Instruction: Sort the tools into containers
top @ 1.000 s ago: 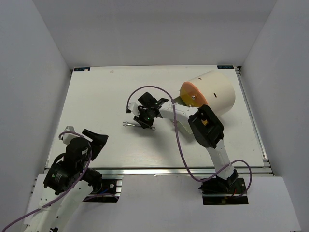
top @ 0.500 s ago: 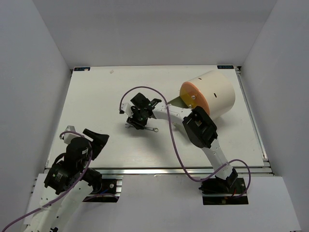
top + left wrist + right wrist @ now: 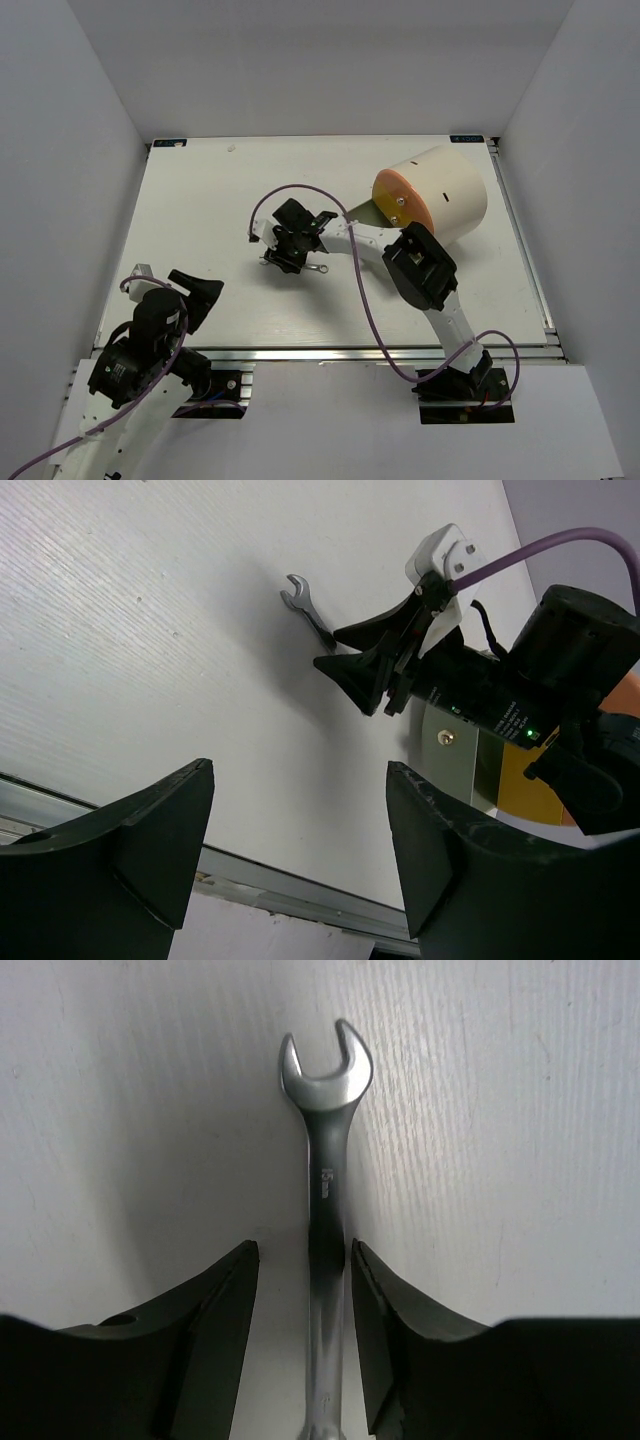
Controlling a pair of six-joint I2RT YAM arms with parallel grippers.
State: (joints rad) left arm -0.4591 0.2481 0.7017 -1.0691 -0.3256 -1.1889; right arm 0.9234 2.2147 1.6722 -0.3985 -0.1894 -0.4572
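A small silver wrench point(image 3: 325, 1190) lies flat on the white table. It also shows in the top view point(image 3: 319, 268) and the left wrist view point(image 3: 303, 608). My right gripper point(image 3: 303, 1248) is open and low over the wrench, one finger on each side of its shaft, with a gap on the left side. In the top view the right gripper point(image 3: 288, 254) covers the wrench's middle. The cream-white drum point(image 3: 445, 190) with an orange face lies on its side at the back right. My left gripper point(image 3: 300, 775) is open and empty near the front left point(image 3: 200, 293). No screwdrivers are in view.
A grey-green drawer stands open at the foot of the drum's orange face. The right arm's purple cable point(image 3: 262, 205) loops above the wrench. A metal rail point(image 3: 330, 352) runs along the table's front edge.
My right gripper has moved left and settled over the wrench, its fingers now on either side of the shaft. The left arm has barely moved.
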